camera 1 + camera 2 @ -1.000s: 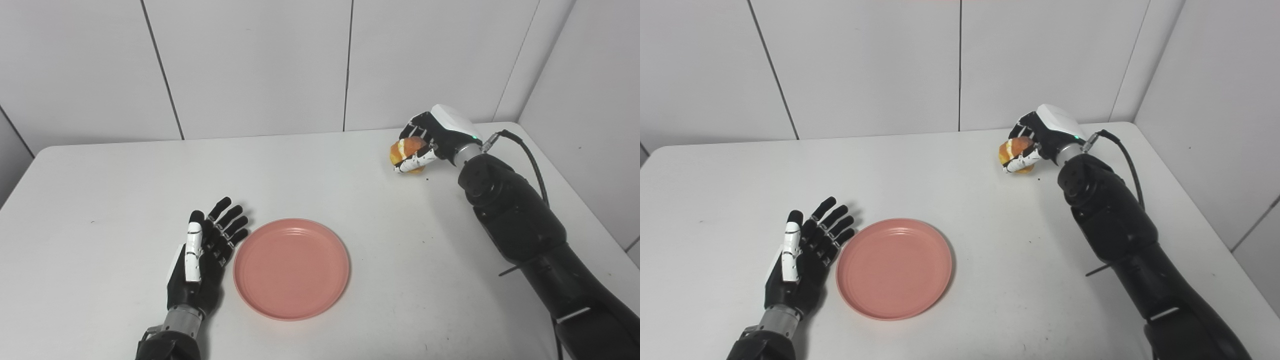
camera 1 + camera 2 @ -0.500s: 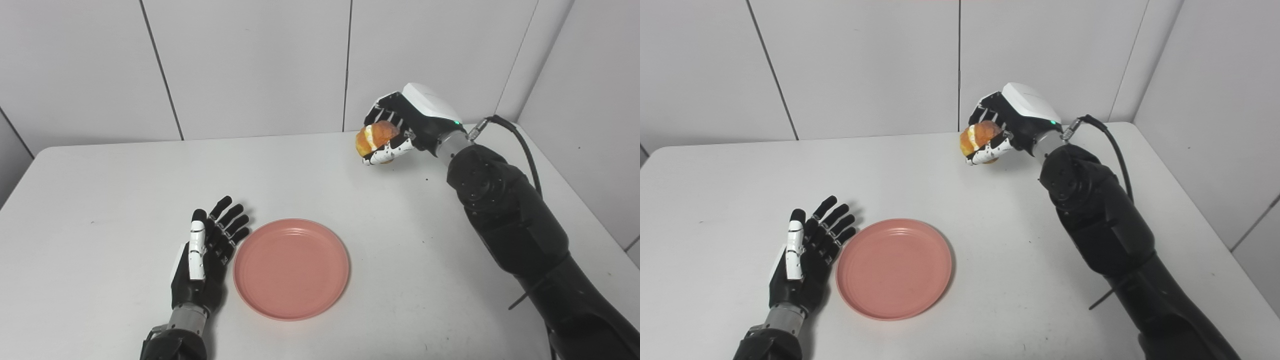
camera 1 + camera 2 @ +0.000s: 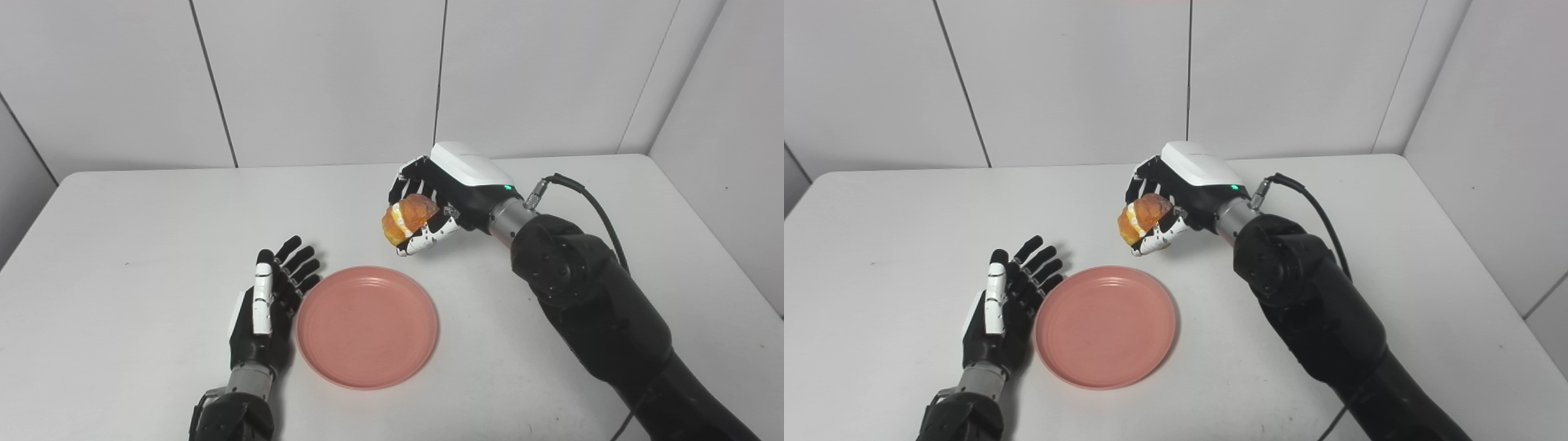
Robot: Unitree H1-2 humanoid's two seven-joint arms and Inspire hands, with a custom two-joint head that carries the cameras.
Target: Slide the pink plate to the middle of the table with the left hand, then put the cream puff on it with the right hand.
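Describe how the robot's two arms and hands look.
Both arms are glossy black with a silver metal wrist ring. The right hand has a white back shell with a small green light, black fingers, a white-tipped thumb and a black cable at the wrist. The left hand is black with a white thumb.

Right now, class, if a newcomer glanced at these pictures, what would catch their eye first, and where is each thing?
First, the right robot hand, raised above the white table just beyond the plate, shut on a golden cream puff. Next, the empty pink plate lying flat near the front middle. Beside its left rim rests the left robot hand, open, fingers spread.
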